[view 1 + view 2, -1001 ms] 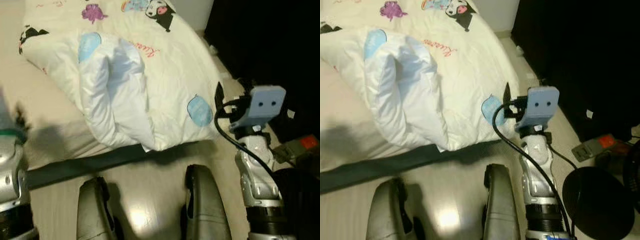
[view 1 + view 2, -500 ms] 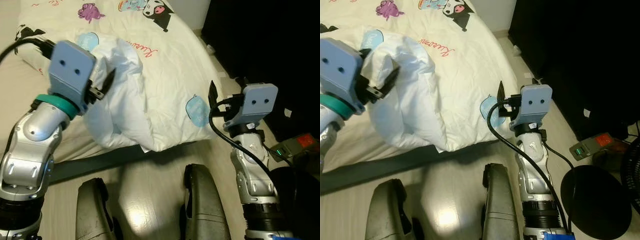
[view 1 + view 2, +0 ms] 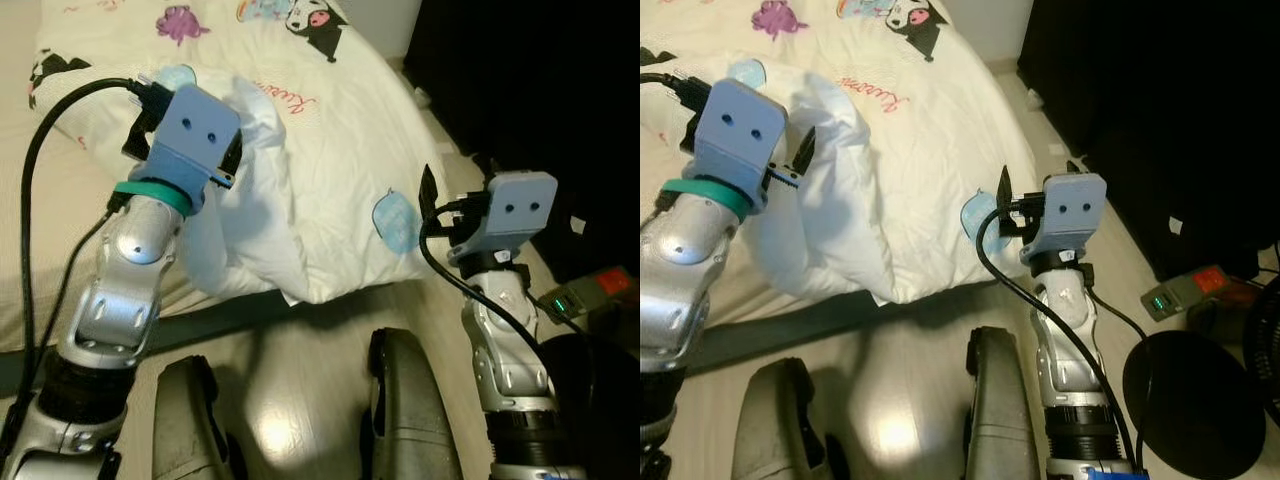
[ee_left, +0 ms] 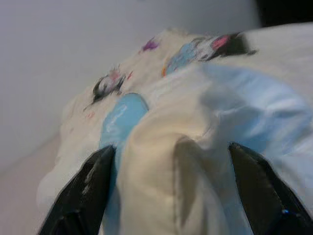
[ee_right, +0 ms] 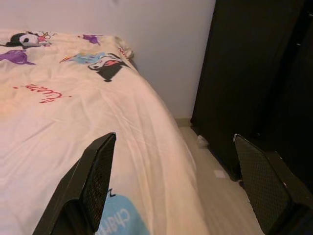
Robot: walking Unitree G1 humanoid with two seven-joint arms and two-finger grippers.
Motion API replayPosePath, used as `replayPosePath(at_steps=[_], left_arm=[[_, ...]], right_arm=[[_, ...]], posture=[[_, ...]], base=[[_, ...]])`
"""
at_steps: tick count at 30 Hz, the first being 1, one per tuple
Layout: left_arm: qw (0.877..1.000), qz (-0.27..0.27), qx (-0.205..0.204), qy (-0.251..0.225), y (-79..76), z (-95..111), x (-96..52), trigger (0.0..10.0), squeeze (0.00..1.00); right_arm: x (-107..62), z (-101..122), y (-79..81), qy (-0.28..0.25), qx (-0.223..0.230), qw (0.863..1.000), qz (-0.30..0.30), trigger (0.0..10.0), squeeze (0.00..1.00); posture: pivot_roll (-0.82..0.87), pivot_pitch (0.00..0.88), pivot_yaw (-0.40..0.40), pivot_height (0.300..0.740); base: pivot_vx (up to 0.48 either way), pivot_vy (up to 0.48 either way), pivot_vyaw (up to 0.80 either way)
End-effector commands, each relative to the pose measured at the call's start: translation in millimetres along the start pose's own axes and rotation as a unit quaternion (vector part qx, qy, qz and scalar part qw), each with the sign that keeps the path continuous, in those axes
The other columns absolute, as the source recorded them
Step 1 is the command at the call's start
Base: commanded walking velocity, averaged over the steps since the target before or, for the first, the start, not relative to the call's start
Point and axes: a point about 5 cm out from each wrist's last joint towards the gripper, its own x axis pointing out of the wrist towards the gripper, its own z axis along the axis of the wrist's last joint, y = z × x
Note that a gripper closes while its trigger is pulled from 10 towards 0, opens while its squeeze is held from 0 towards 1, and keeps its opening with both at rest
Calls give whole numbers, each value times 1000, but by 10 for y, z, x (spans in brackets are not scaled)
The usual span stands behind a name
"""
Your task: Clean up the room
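Duvet [image 3: 300,170] lies bunched on bed [image 3: 60,190], soft and light, best pinched at its folded ridge, which left gripper [image 4: 171,196] straddles, fingers wide, nothing held; right gripper [image 5: 171,186] spread empty over the near corner.

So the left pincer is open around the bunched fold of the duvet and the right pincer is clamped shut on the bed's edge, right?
Not quite. The right pincer is open and holds nothing, as the right wrist view shows. The left pincer is indeed open around the fold of the duvet.
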Motion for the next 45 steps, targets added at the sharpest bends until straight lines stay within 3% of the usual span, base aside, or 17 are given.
replayPosePath(at_steps=[1, 2, 7, 12, 15, 20, 24, 26, 27, 29, 30, 33, 37, 40, 42, 44, 45], left_arm=[[998, 31, -8, 58, 43, -192, 11, 3647, 0], [995, 41, -16, 85, 145, -308, -5, 0, 0], [993, 54, -9, 106, 295, -425, -57, 0, 0], [989, 58, -21, 138, 537, -563, -197, 0, 0], [979, 82, -22, 184, 812, -754, -354, 0, 0], [972, 93, -14, 215, 944, -895, -480, 0, 0], [954, 88, 10, 287, 1013, -1163, -776, 0, 0], [951, 87, 17, 298, 1011, -1203, -825, 0, 0], [942, 95, 28, 319, 1027, -1280, -906, 10000, 0], [923, 122, 55, 360, 1078, -1436, -1076, 10000, 0], [923, 122, 55, 360, 1078, -1436, -1076, 10000, 0], [895, 165, 69, 408, 1140, -1631, -1285, 10000, 0], [887, 187, 62, 417, 1167, -1691, -1330, 10000, 0], [873, 229, 77, 423, 1279, -1757, -1362, 10000, 0], [875, 262, 52, 403, 1393, -1774, -1322, 10000, 0], [898, 244, 11, 367, 1370, -1727, -1225, 10000, 0], [898, 244, 11, 367, 1370, -1727, -1225, 10000, 0]], right_arm=[[-42, -48, -26, 8, 2, 1000, -6, 10000, 0], [-47, -46, -35, 8, 2, 1000, -8, 10000, 0], [-66, -52, -44, 9, 2, 1000, -11, 10000, 0], [-84, -69, -35, 11, 3, 1000, -11, 10000, 0], [-75, -82, -11, 13, 6, 1000, -8, 10000, 0], [-75, -91, 11, 15, 8, 1000, -4, 10000, 0], [-59, -105, 46, 16, 11, 1000, 4, 10000, 0], [-58, -105, 49, 16, 11, 1000, 5, 10000, 0], [-56, -106, 51, 16, 11, 1000, 5, 10000, 0], [-59, -111, 46, 17, 11, 1000, 6, 10000, 0], [-59, -111, 46, 17, 11, 1000, 6, 10000, 0], [-79, -126, 33, 19, 10, 1000, 5, 10000, 0], [-83, -128, 35, 20, 10, 1000, 6, 10000, 0], [-80, -128, 41, 19, 10, 1000, 6, 10000, 0], [-73, -126, 45, 19, 10, 1000, 7, 10000, 0], [-67, -128, 46, 19, 10, 1000, 8, 10000, 0], [-67, -128, 46, 19, 10, 1000, 8, 10000, 0]], posture=[[-45, 188, 46, 500], [-44, 188, 48, 500], [-40, 190, 52, 500], [-28, 193, 57, 500], [-19, 193, 56, 500], [0, 197, 51, 500], [9, 199, 49, 500], [10, 199, 49, 500], [9, 200, 50, 500], [7, 200, 53, 500], [7, 200, 53, 500], [4, 200, 50, 500], [2, 199, 49, 500], [3, 199, 49, 500], [1, 200, 46, 500], [3, 200, 44, 500], [3, 200, 44, 500]], base=[[0, 0, 0], [0, 0, 0], [0, 0, 0], [0, 0, 0], [0, 0, 0], [0, 0, 0], [0, 0, 0], [0, 0, 0], [0, 0, 0], [0, 0, 0], [0, 0, 0], [0, 0, 0], [0, 0, 0], [0, 0, 0], [0, 0, 0], [0, 0, 0], [0, 0, 0]])
